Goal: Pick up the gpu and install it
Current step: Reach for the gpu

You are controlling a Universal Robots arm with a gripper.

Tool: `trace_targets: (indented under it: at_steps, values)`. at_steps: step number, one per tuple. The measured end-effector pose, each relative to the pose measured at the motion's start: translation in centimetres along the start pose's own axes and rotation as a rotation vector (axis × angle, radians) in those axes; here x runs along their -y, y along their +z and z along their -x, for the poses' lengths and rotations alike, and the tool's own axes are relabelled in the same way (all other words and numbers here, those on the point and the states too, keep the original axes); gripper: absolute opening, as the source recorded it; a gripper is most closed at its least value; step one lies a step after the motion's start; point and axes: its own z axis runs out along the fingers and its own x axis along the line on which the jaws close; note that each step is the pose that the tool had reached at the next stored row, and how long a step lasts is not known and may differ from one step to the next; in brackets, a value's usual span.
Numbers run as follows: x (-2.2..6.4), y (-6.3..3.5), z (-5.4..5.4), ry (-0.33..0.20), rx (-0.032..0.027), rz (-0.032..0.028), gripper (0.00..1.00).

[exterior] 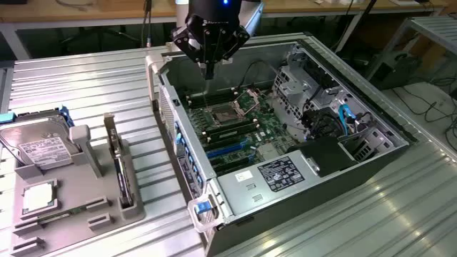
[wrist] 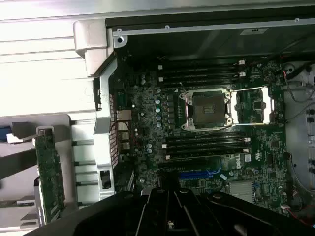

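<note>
GPU stands on edge in the grey holder; the gripper, fingers together and empty, hovers over the open computer case.

The arm is glossy black up here, a small blue light glowing on it. Its gripper has angular black linkages, broad like shoulders, tapering into slim dark jaws at the tip.
</note>
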Motion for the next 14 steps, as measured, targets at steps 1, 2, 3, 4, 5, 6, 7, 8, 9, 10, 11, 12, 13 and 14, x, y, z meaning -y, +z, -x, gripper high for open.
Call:
trace_targets:
  at_steps: [1, 2, 3, 4, 5, 6, 7, 8, 9, 10, 11, 12, 13, 14]
  values:
    - [0.01, 0.00, -0.1, 0.000, 0.0000, 0.0000, 0.11]
    - [0.02, 0.00, -0.1, 0.000, 0.0000, 0.0001, 0.11]
    - [0.02, 0.00, -0.3, 0.000, 0.0001, 0.0001, 0.11]
    - [0.03, -0.01, -0.4, 0.000, 0.0000, 0.0001, 0.11]
    - [0.05, -0.02, -0.5, 0.000, 0.0000, 0.0000, 0.11]
    - [0.05, -0.02, -0.6, 0.000, 0.0000, 0.0000, 0.11]
    - [0.06, -0.02, -0.7, 0.000, 0.0000, 0.0001, 0.11]
    - [0.07, -0.03, -0.8, 0.000, 0.0000, 0.0000, 0.11]
    - [0.08, -0.03, -1.0, 0.000, 0.0000, 0.0001, 0.11]
    - [0.09, -0.03, -1.1, 0.000, 0.0000, 0.0000, 0.11]
    - [0.09, -0.03, -1.2, 0.000, 0.0000, 0.0001, 0.11]
    - [0.10, -0.04, -1.3, 0.000, 0.0000, 0.0000, 0.11]
    - [0.11, -0.04, -1.4, 0.000, -0.0001, 0.0000, 0.11]
    - [0.12, -0.04, -1.5, 0.000, 0.0000, 0.0000, 0.11]
